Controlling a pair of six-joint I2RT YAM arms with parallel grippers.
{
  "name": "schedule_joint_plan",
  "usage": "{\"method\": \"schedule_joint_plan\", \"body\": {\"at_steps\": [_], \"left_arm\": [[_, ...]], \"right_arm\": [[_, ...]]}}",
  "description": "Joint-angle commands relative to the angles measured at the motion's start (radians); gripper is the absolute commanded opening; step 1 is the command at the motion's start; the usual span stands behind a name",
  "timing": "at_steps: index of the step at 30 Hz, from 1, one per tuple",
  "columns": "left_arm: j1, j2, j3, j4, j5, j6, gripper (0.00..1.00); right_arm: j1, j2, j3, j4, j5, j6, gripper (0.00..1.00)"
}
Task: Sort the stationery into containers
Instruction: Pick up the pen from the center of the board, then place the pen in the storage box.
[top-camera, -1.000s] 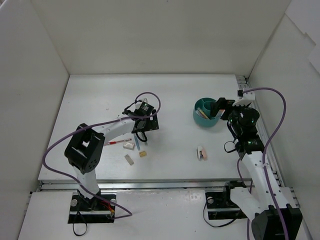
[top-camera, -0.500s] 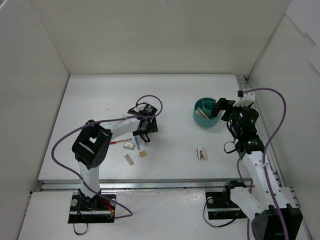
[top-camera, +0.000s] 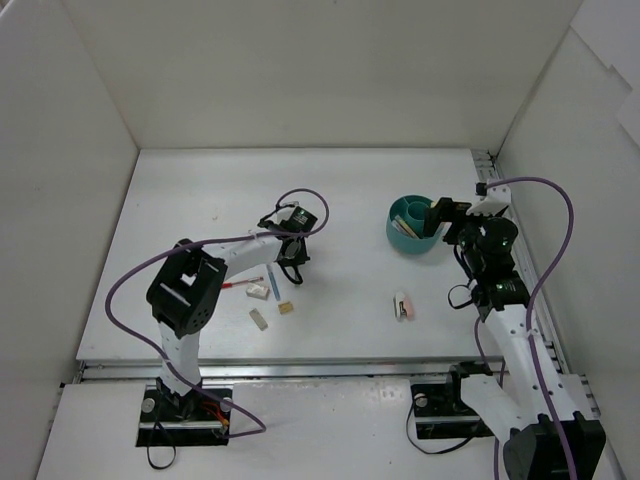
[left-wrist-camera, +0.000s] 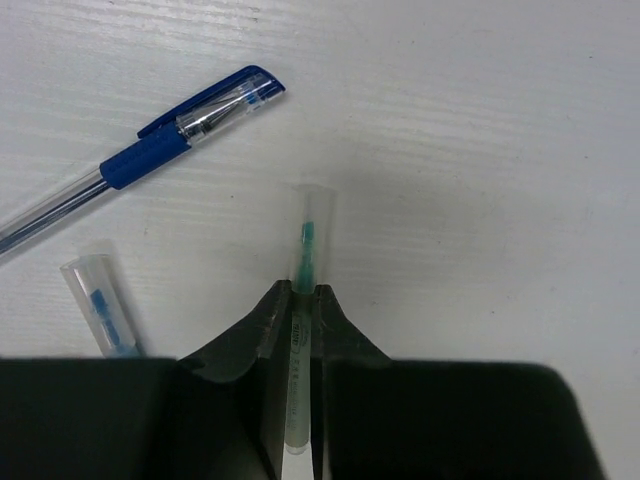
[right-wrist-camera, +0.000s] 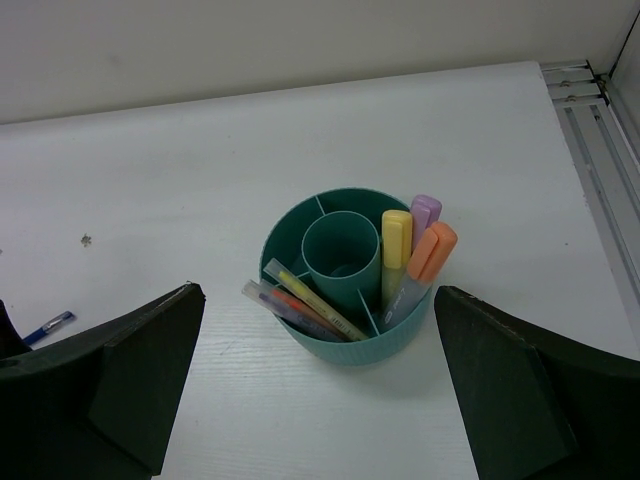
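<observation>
The left gripper (left-wrist-camera: 303, 300) is clamping a clear pen (left-wrist-camera: 307, 225). Its jaws are pressing together on the barrel, and the green-inked tip is sticking out toward 12 o'clock, low over the tabletop (left-wrist-camera: 480, 120). A blue pen (left-wrist-camera: 150, 160) is lying at 10 o'clock from this gripper, apart from it. Three small erasers (top-camera: 258, 291) are lying at 7 o'clock from it in the top view.

The cup (right-wrist-camera: 350, 352) is sitting at 3 o'clock, well apart from the left gripper. The right gripper (right-wrist-camera: 315, 292) is hanging by the cup with jaws spread wide, gripping nothing. Yellow (right-wrist-camera: 396, 240), orange (right-wrist-camera: 432, 250) and purple (right-wrist-camera: 425, 210) markers are standing in the cup's 3 o'clock compartment.
</observation>
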Motion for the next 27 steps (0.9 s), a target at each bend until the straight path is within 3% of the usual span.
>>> {"method": "schedule_joint_plan", "body": {"at_steps": [1, 5, 11, 14, 18, 23, 27], "left_arm": [[-0.008, -0.036, 0.034, 0.045, 0.003, 0.038, 0.0], [-0.017, -0.051, 0.034, 0.118, 0.068, 0.134, 0.0], [-0.05, -0.14, -0.004, 0.455, 0.378, 0.435, 0.0], [-0.05, -0.143, 0.042, 0.6, 0.509, 0.498, 0.0], [-0.05, -0.062, 0.164, 0.779, 0.653, 0.46, 0.0], [-0.069, 0.05, 0.251, 1.078, 0.638, 0.316, 0.0], [-0.109, 0.122, 0.318, 1.207, 0.442, 0.241, 0.0]], "right_arm": [[0.005, -0.042, 0.03, 0.048, -0.009, 0.021, 0.98], [0.003, -0.097, 0.013, 0.033, -0.014, 0.031, 0.98], [0.005, -0.177, -0.047, 0.105, -0.05, 0.063, 0.98], [0.005, -0.229, -0.072, 0.122, -0.047, 0.071, 0.98], [0.005, -0.29, -0.089, 0.099, -0.021, 0.086, 0.98], [0.005, -0.37, -0.087, 0.0, 0.002, 0.091, 0.98], [0.007, -0.445, -0.082, -0.06, 0.054, 0.09, 0.98]]}}
